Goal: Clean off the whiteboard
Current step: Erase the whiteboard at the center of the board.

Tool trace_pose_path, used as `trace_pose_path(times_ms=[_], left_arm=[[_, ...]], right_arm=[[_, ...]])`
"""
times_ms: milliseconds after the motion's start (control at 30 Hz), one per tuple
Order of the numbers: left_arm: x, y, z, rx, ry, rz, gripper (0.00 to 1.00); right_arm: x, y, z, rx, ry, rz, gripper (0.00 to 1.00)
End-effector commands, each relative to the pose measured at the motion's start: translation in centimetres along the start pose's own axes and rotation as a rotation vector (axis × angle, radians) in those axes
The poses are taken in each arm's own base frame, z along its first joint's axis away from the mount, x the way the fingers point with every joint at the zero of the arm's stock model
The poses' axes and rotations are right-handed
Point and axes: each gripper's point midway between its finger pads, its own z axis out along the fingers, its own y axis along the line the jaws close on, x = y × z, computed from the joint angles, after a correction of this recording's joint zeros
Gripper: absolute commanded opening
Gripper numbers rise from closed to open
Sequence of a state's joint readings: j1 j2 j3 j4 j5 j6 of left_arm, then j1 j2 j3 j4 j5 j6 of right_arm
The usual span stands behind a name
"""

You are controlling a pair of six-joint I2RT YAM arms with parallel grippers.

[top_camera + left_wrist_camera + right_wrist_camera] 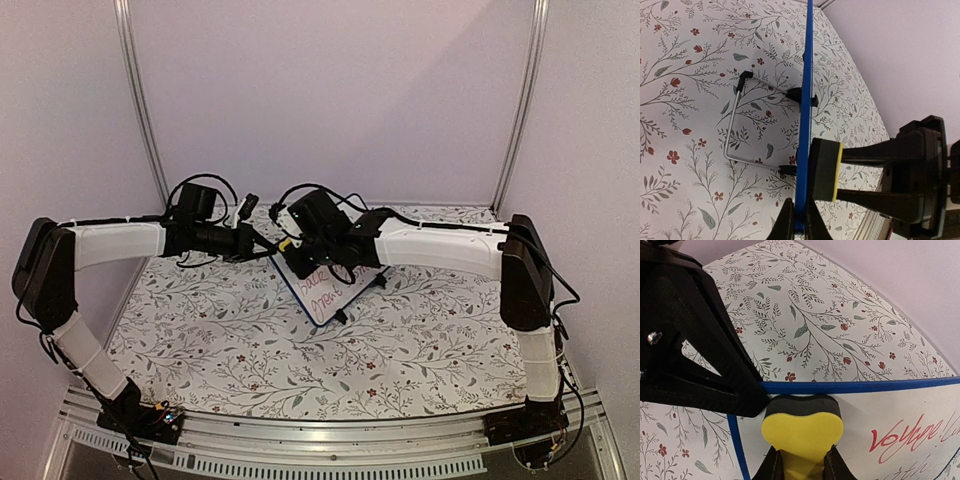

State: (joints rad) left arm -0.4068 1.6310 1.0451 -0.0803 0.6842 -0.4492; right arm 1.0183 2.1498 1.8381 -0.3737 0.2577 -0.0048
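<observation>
The whiteboard stands tilted on its wire stand mid-table, with a blue frame and red handwriting. My left gripper is shut on the board's edge; in the left wrist view its fingers clamp the blue frame. My right gripper is shut on a yellow sponge eraser and presses its dark felt face against the board's white surface near a corner, left of the red writing. The eraser also shows in the left wrist view.
The floral tablecloth covers the table. The board's wire stand with black feet rests on the cloth behind the board. Purple walls and two metal posts close in the back. The left gripper's black body sits close beside the eraser.
</observation>
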Motion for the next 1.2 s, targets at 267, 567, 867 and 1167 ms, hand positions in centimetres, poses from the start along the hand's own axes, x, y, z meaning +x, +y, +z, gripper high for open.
trace_pose_path(times_ms=[267, 567, 867, 1167], left_arm=[[-0.7, -1.5, 0.1, 0.059, -0.003, 0.020, 0.05], [-0.6, -1.4, 0.2, 0.058, -0.002, 0.019, 0.05], [-0.5, -1.4, 0.3, 0.061, 0.004, 0.017, 0.05], [-0.6, -1.5, 0.2, 0.060, 0.001, 0.018, 0.05]], right_arm=[[3.4, -7.0, 1.3, 0.204, 0.117, 0.138, 0.21], [2.9, -4.9, 1.5, 0.095, 0.101, 0.129, 0.21], [0.8, -0.7, -0.1, -0.012, 0.012, 0.025, 0.21], [1.1, -3.5, 0.4, 0.099, 0.041, 0.028, 0.21]])
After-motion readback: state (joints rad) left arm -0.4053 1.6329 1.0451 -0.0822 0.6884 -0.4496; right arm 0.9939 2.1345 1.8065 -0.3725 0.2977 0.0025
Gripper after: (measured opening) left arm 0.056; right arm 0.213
